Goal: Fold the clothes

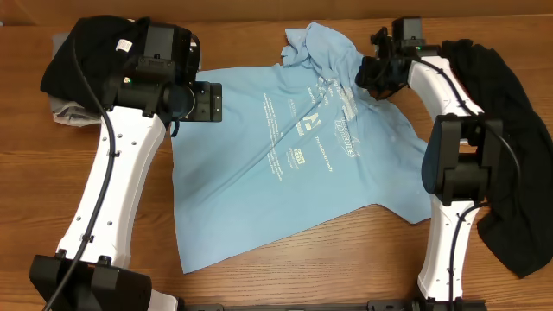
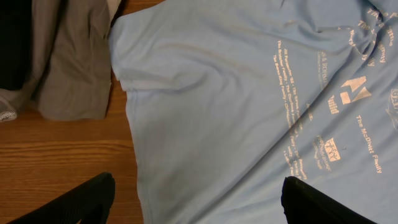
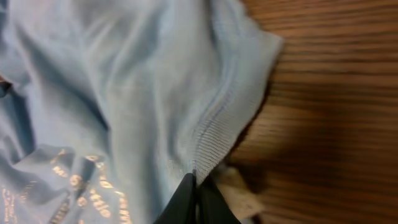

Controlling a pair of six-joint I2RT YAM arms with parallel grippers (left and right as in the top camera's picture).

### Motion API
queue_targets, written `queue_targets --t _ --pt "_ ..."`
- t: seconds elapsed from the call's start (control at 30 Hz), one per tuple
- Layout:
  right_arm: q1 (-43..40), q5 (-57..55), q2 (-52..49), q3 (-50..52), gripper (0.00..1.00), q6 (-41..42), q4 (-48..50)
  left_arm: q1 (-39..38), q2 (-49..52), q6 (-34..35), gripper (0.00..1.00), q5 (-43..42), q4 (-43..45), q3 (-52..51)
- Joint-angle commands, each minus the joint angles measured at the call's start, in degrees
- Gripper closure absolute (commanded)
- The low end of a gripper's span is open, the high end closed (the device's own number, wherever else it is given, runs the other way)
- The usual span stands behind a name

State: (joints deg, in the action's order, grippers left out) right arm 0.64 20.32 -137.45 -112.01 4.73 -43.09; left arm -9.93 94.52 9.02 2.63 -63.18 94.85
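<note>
Spread across wooden counter (image 1: 302, 268), print up: light blue T-shirt (image 1: 294, 155), collar end bunched toward far edge. Clamped on ribbed collar there, fingers pressed together: right claw (image 3: 196, 202). Over shirt's left side, fingers wide apart: left claw (image 2: 199, 202). At far left, black garment (image 1: 91, 52) over grey garment (image 2: 68, 62). Along right edge, second black garment (image 1: 510, 147).

Overhead, only right wrist close above T-shirt (image 1: 285, 173)
</note>
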Motion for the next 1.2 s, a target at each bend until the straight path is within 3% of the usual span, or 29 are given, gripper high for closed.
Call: queue_targets --t 0.0,0.57,1.17 --pt "-4.26 -1.44 -0.15 -0.15 0.96 1.33 -1.16 -0.09 0.48 0.44 0.12 0.33 0.52 0.87" --pt "-20.96 -0.79 0.48 -0.26 0.96 0.87 -9.66 -0.24 1.07 1.53 0.12 0.33 2.99 0.85" --pt "-31.67 -0.76 12.83 -0.26 0.96 2.97 -21.14 -0.7 10.75 1.25 0.12 -2.67 5.25 0.85"
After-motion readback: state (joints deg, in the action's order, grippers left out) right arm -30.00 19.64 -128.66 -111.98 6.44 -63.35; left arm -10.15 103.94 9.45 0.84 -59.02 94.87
